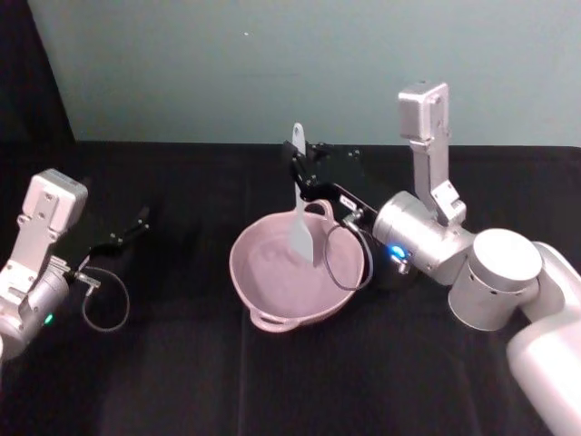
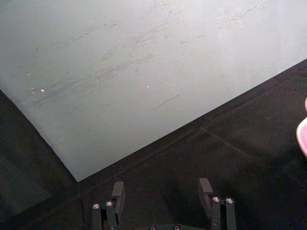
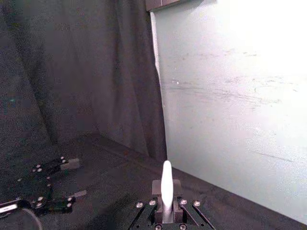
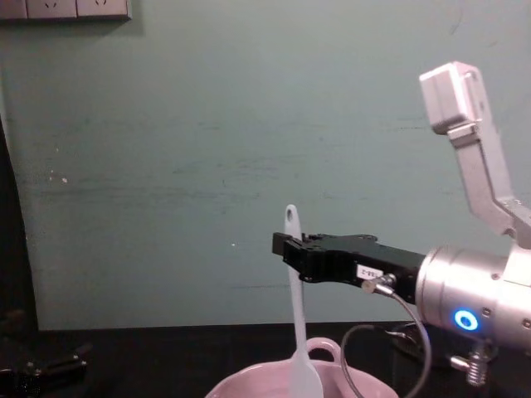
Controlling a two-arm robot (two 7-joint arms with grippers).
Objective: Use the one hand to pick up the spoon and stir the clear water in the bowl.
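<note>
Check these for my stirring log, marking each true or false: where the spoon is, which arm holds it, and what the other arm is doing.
1. The right gripper is shut on the long slim white plastic spoon. True.
2. The spoon lies flat on the black table. False: it hangs nearly upright, head down in the wide pale pink ceramic bowl.
3. The left gripper holds the bowl's rim. False: it sits apart at the left, jaws open and empty.
4. The spoon's handle end sticks up above the right gripper. True.
</note>
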